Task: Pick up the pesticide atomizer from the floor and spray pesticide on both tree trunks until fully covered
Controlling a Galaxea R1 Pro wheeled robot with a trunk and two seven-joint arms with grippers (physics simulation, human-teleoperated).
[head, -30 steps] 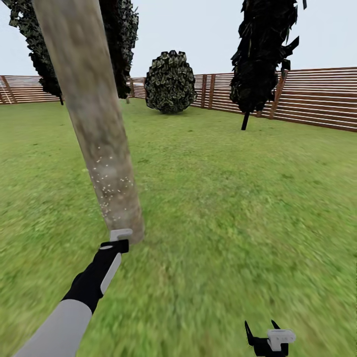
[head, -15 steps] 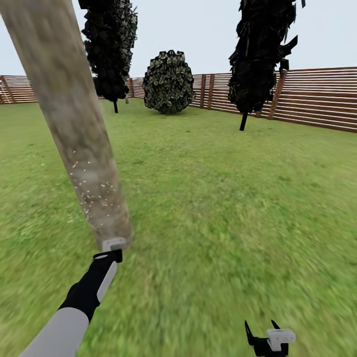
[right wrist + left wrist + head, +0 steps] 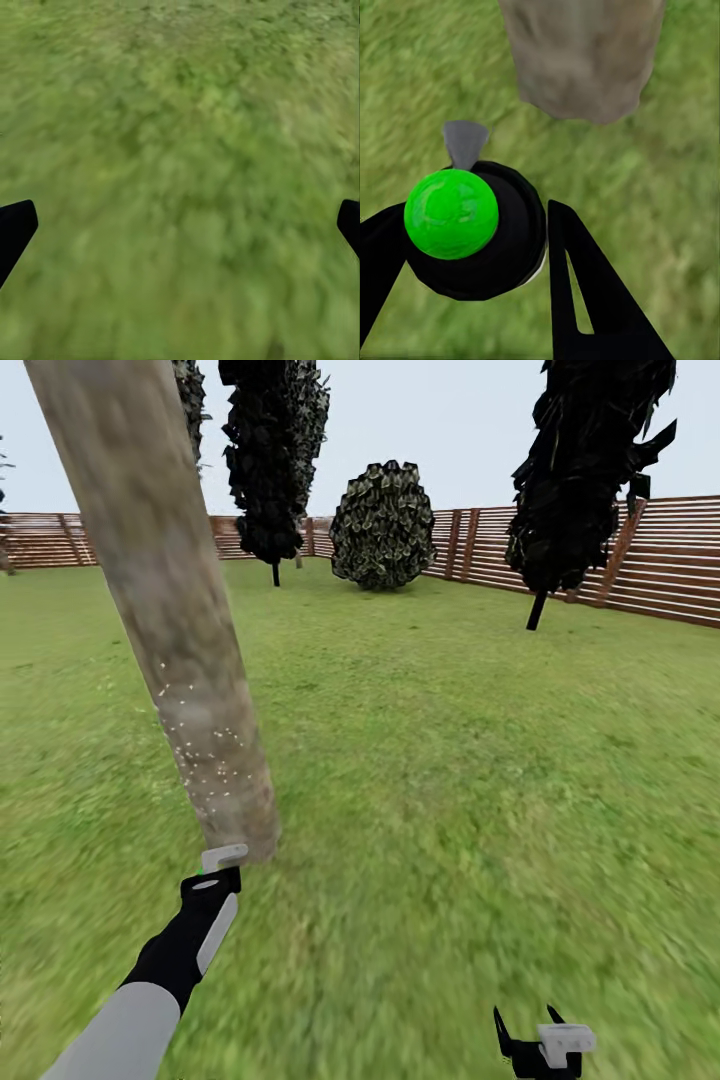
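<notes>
A thick pale grey-beige tree trunk [image 3: 190, 660] leans across the left of the head view, with white specks on its lower part. My left gripper [image 3: 212, 880] is shut on the pesticide atomizer [image 3: 224, 857], held just short of the trunk's foot. In the left wrist view the atomizer [image 3: 472, 240] is a black bottle with a bright green round top and a grey nozzle pointing at the trunk [image 3: 581, 52]. It sits between the black fingers [image 3: 585, 285]. My right gripper [image 3: 530, 1025] hangs open low over the grass, holding nothing.
Two dark-leaved trees [image 3: 275, 460] [image 3: 585, 470] and a rounded bush [image 3: 385, 525] stand far off along the red-brown slat fence [image 3: 670, 560]. Green lawn [image 3: 450, 760] stretches between me and them. The right wrist view looks down on grass [image 3: 180, 180].
The whole head view has swung, so the far trees and fence sit further right. My left gripper keeps the atomizer at the trunk's foot. The right gripper has not moved.
</notes>
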